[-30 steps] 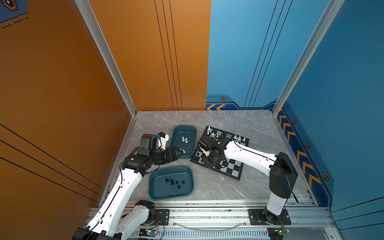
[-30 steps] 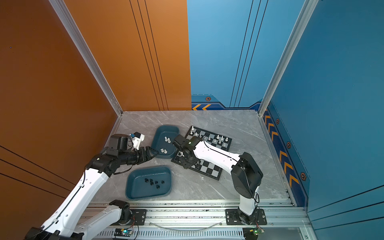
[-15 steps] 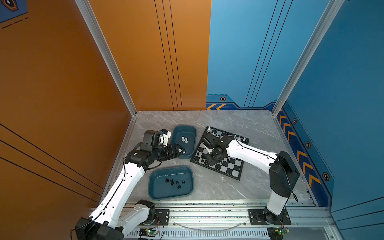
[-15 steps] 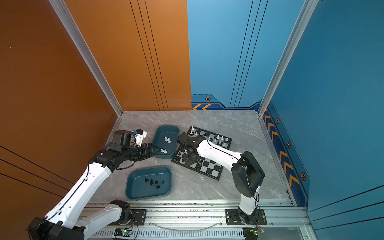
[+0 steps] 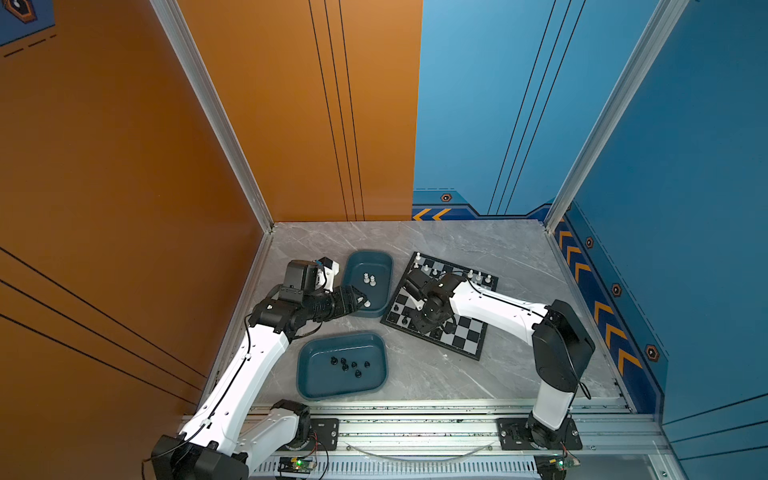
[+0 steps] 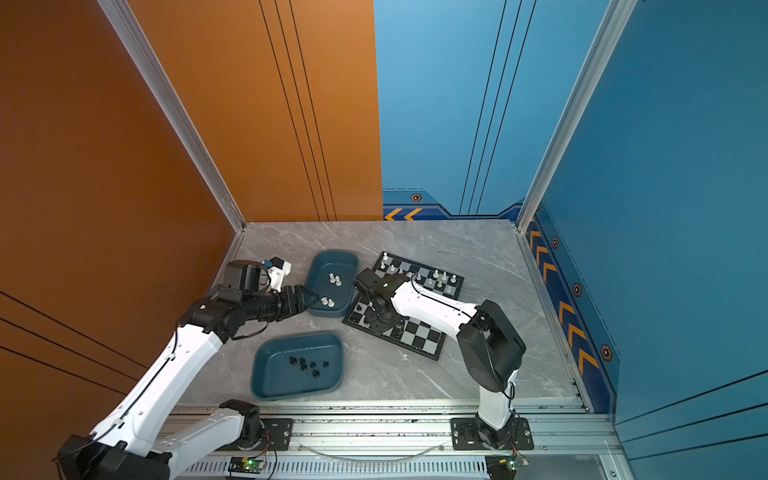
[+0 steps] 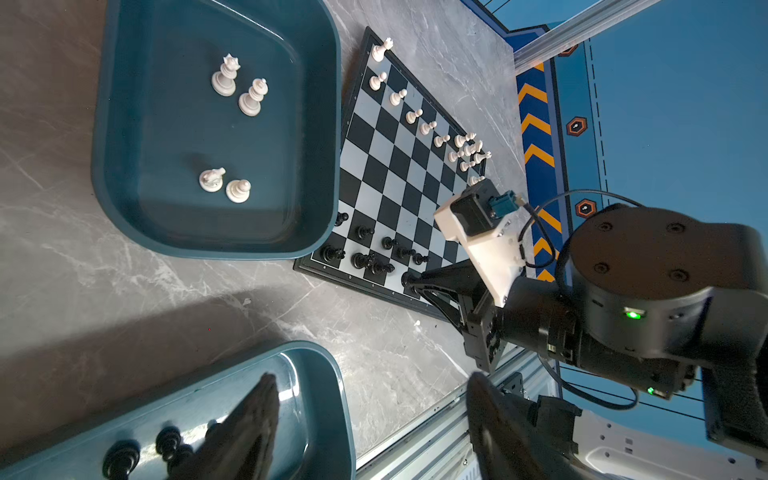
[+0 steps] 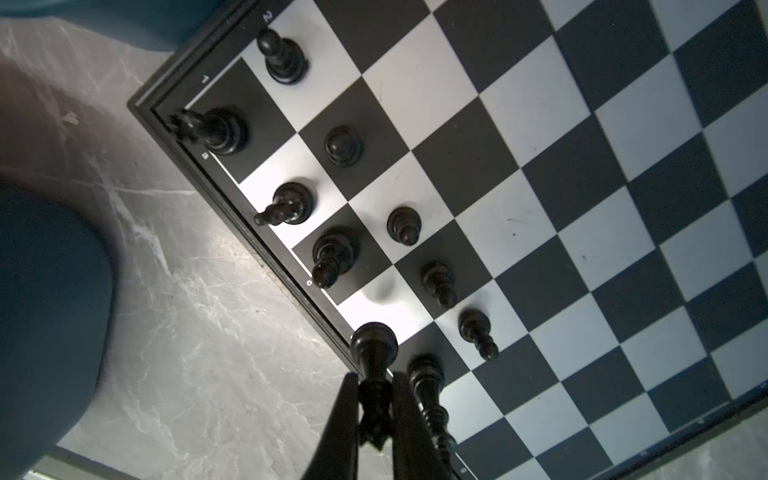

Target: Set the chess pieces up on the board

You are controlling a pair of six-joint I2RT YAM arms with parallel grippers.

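Between the tips of the right pincer (image 8: pixel 375 377), pinched tight, a small black plastic chessman (image 8: pixel 374 338) hangs over the edge of the black-and-silver chessboard (image 8: pixel 536 112); left pincer (image 5: pixel 360 297) spread wide, white chessmen (image 7: pixel 239 191) just ahead in a teal tray (image 7: pixel 124 124).

Far teal tray (image 5: pixel 376 262), near teal tray (image 5: pixel 322 379), grey marble tabletop (image 5: pixel 436 376).

light: bright, even, overhead | glare: board (image 8: pixel 415 311) squares washed white by its bordered edge, right wrist view | shadow: broad, soft on tabletop (image 7: pixel 124 328) | blur: teal tray (image 8: pixel 45 316) defocused
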